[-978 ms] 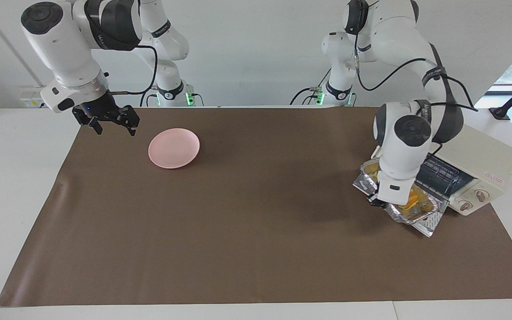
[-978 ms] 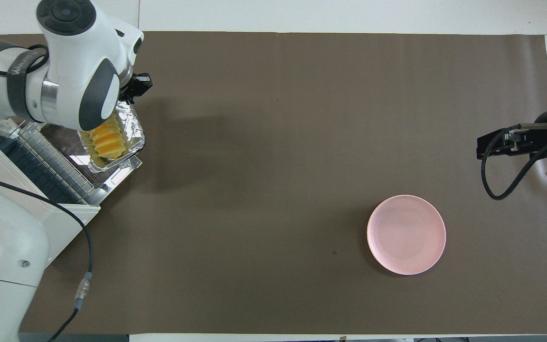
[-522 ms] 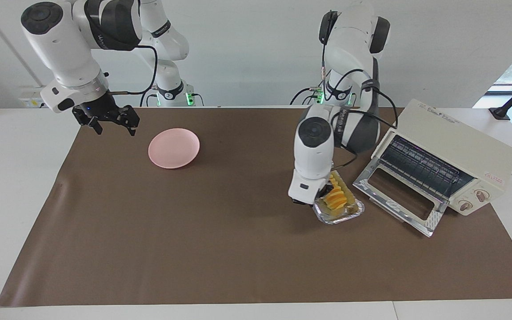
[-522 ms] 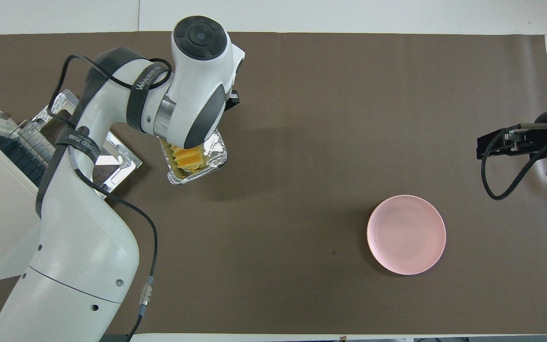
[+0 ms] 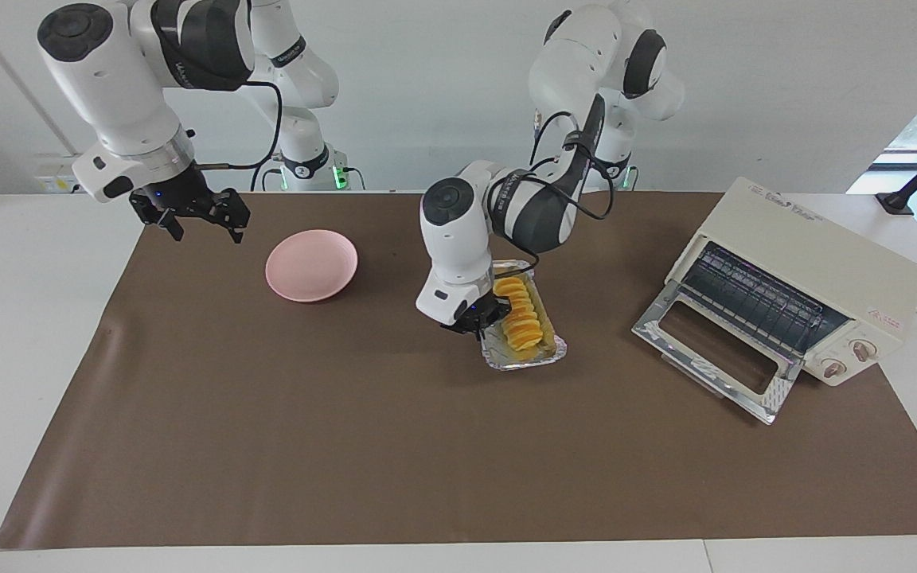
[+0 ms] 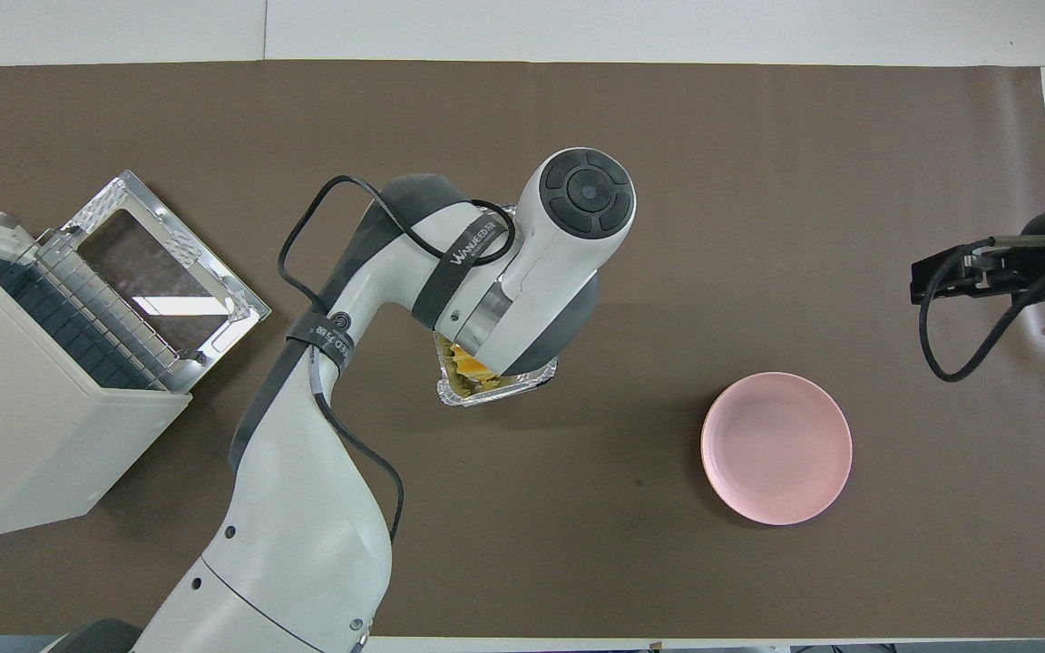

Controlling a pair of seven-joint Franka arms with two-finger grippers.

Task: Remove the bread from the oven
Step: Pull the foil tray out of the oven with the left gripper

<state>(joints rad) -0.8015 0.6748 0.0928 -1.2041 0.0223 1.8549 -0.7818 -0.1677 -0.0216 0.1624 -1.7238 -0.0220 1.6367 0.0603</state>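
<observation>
Right, from my station I see the foil tray (image 5: 524,354) out over the brown mat (image 5: 347,446) near the middle of the table, between the pink plate (image 5: 311,265) and the oven (image 5: 813,278). The bread (image 5: 520,318) lies in that tray, its ridged golden top facing up, and nothing else is in there with it. My left gripper (image 5: 481,322) is clenched on the tray's rim at the side toward the right arm's end of the table. The tray is lifted clear of the mat. In the overhead view my left arm's wrist covers most of the tray, so only one foil edge and a sliver of bread show.

The oven sits at the left arm's end of the table with its glass door (image 5: 713,354) dropped fully open; the wire rack (image 5: 757,298) inside holds nothing I can see. The pink plate is bare.

My right gripper (image 5: 197,219) waits with fingers spread and nothing between them, over the mat's edge beside the plate.
</observation>
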